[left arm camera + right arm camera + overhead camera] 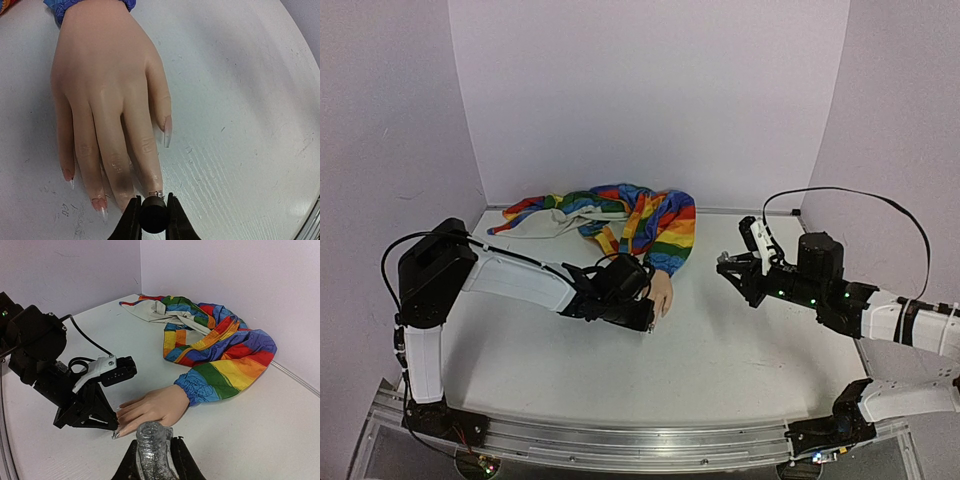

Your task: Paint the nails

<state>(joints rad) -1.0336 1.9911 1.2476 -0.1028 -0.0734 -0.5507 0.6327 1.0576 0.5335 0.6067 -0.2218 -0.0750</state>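
The pale mannequin hand lies palm down on the white table, ending a rainbow-striped sleeve. Its nails are long and pale; the thumb nail and ring-finger nail show clearly. My left gripper is shut on a black brush cap, held right at the index fingertip, whose nail glints with glitter. The brush itself is hidden under the cap. My right gripper is shut on an open glittery polish bottle, held above the table right of the hand.
The sleeve's cloth is heaped at the back of the table toward the wall. The left arm stretches low across the table's left side. The right arm reaches in from the right. A metal rail runs along the near edge.
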